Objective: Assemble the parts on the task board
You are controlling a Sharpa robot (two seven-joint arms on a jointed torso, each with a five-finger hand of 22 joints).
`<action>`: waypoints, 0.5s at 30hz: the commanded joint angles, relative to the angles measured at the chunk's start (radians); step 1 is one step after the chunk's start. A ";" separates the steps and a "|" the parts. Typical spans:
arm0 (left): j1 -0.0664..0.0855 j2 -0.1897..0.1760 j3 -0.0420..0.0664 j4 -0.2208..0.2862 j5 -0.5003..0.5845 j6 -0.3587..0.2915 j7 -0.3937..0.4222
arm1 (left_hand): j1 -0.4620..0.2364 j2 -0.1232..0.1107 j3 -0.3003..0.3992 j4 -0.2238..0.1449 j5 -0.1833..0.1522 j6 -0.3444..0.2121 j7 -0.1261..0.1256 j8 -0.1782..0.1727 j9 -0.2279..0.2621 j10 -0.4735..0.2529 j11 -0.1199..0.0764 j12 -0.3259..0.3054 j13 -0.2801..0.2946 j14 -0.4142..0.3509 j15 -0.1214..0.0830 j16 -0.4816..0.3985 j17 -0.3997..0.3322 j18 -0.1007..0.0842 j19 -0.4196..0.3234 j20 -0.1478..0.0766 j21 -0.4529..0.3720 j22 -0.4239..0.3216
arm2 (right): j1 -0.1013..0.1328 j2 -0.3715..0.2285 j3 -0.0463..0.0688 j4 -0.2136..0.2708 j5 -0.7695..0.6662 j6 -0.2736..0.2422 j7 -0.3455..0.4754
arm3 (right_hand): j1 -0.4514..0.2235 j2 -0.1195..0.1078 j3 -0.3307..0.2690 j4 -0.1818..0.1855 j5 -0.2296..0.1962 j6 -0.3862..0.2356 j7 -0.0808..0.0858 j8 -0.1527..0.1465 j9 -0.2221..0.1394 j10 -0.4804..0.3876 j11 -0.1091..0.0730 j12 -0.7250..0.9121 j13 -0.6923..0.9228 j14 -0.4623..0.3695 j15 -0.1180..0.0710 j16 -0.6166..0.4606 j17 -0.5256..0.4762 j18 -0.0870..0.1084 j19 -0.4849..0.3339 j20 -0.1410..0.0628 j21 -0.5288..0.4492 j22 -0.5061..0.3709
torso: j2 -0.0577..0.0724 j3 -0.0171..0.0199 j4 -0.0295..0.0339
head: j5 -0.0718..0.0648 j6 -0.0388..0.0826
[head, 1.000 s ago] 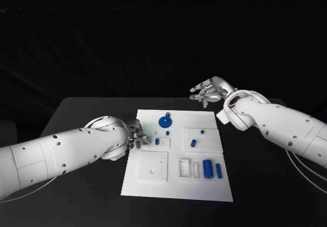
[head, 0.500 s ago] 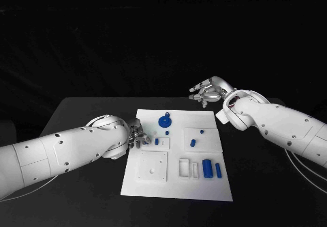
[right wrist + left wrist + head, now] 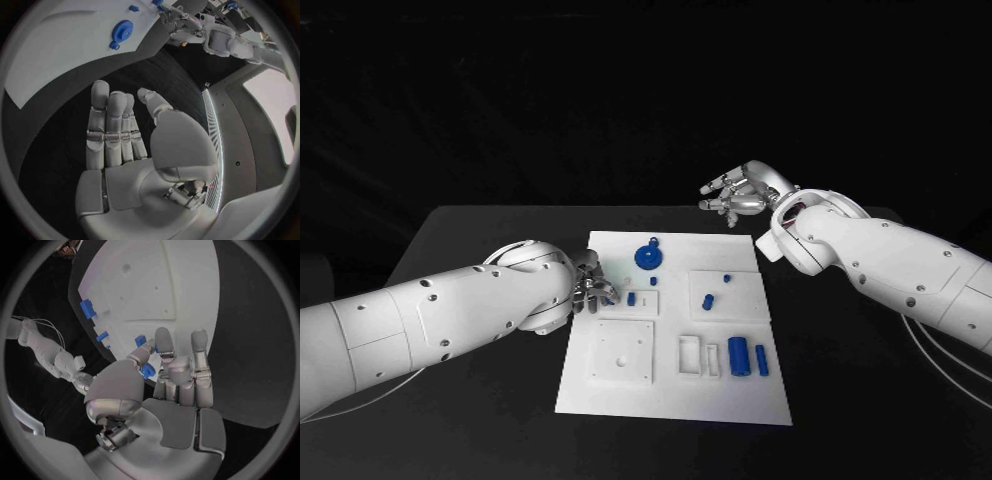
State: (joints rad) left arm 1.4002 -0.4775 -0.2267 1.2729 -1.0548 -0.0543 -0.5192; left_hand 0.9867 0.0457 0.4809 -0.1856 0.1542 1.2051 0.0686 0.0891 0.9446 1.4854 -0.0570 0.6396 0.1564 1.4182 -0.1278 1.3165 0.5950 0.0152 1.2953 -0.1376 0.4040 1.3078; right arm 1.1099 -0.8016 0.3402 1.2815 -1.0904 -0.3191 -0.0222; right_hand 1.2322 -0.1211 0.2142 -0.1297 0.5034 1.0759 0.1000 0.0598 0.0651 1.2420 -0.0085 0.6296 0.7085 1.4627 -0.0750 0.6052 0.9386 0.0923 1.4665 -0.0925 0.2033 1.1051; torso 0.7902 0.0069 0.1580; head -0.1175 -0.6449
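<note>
Head view: we're working the task board, white plate sitting mid-table. Our left hand is hovering at the board's left edge, fingers reaching over the rim. Left wrist view is showing that hand's fingertips nearly closed together above the board, so we're reading it as most likely holding something small. A small blue peg is lying just past those fingertips, toward the board's middle; in the left wrist view it's the blue piece right by the thumb, though we can't tell whether anything is touching it. Its long axis is looking roughly upright, but it's too small to be sure.

Our right hand is hanging off the board's far right corner, fingers loosely spread, palm empty in the right wrist view. It's well apart from every part; the blue round part near the far edge is the closest to it.

Judgement: the left hand is the nearer one, so once it's free the next pick is likely the peg.
</note>
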 commanded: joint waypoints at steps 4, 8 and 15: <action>-0.018 0.008 -0.013 -0.004 0.007 0.055 -0.026 | 0.011 -0.003 -0.048 0.044 -0.068 0.137 -0.110 -0.004 -0.036 0.030 -0.022 -0.002 -0.001 0.001 -0.003 -0.007 -0.004 0.007 0.000 0.005 -0.007 0.016 | 0.000 0.001 0.000 0.001 -0.007 0.011 0.006 | 0.001 -0.006 0.002 0.004 0.001 -0.004 0.000 0.003 0.002 -0.001 -0.009 -0.005 0.001 0.009 -0.007 0.004 -0.001 0.001 0.025 -0.008 -0.004 0.001 | 0.000 -0.0003 -0.0002 | -0.001 0.000; -0.018 0.010 -0.013 -0.007 0.008 0.047 -0.025 | 0.019 -0.019 -0.081 0.082 -0.079 0.137 -0.111 -0.006 -0.039 0.031 -0.023 -0.006 0.000 0.001 -0.004 -0.014 -0.012 0.004 0.002 0.003 -0.012 0.016 | 0.000 0.001 0.000 0.000 -0.007 0.011 0.006 | 0.001 -0.006 0.002 0.004 0.001 -0.004 0.000 0.003 0.002 -0.001 -0.009 -0.005 0.001 0.009 -0.007 0.004 -0.001 0.001 0.025 -0.008 -0.004 0.001 | 0.000 -0.0005 0.0000 | -0.002 0.000; -0.018 0.012 -0.013 -0.012 0.008 0.039 -0.023 | 0.037 -0.004 -0.197 0.106 -0.035 0.137 -0.111 -0.006 -0.043 0.030 -0.023 -0.010 0.000 0.001 -0.005 -0.018 -0.016 0.000 0.005 0.000 -0.017 0.017 | 0.000 0.002 0.000 -0.001 -0.007 0.011 0.006 | -0.002 -0.007 0.003 0.003 0.002 -0.005 0.001 0.003 0.001 0.000 -0.009 -0.005 0.001 0.009 -0.007 0.005 -0.001 0.000 0.026 -0.008 -0.006 0.003 | 0.000 -0.0001 0.0000 | -0.002 0.000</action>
State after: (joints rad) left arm 1.3917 -0.4699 -0.2324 1.2619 -1.0520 -0.0511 -0.5232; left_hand 1.0143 0.0355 0.2876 -0.0801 0.1148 1.3438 -0.0352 0.0805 0.9008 1.4668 -0.0749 0.6345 0.1565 1.4167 -0.1267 1.3040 0.5795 0.0152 1.2953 -0.1376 0.3916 1.3076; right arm 1.1099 -0.8003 0.3402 1.2796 -1.0904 -0.3189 -0.0222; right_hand 1.2322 -0.1212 0.2142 -0.1297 0.5034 1.0759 0.1000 0.0598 0.0651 1.2420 -0.0085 0.6296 0.7083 1.4628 -0.0750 0.6052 0.9387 0.0923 1.4665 -0.0925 0.2033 1.1069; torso 0.7905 0.0064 0.1579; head -0.1194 -0.6451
